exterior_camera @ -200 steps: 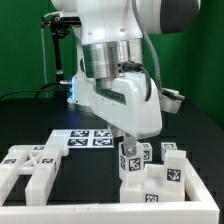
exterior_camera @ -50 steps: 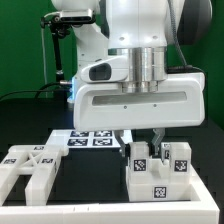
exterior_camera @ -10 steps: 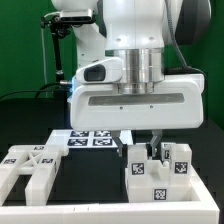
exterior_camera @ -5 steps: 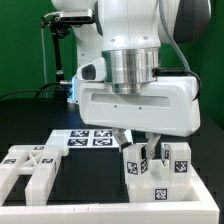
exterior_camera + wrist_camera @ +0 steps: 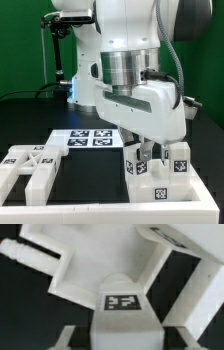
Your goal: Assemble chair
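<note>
The chair's chunky white bars with square marker tags (image 5: 155,172) stand clustered at the exterior view's right. My gripper (image 5: 150,150) hangs straight over them, fingers down between the upright bars. In the wrist view one white bar with a tag (image 5: 122,301) runs between my fingers (image 5: 68,338). A dark finger pad presses on each side of it, and the gripper (image 5: 125,340) is closed on the bar. The flat X-braced panel (image 5: 30,163) lies apart at the exterior view's left.
The marker board (image 5: 90,138) lies flat behind the gap between the panel and the bars. A black stand with cables (image 5: 60,50) rises at the back left. The big white hand hides most of the space above the bars.
Over the last second the hand has turned about its upright axis above the bars, and the jaws have kept the same opening. The bars and the panel stay where they were.
</note>
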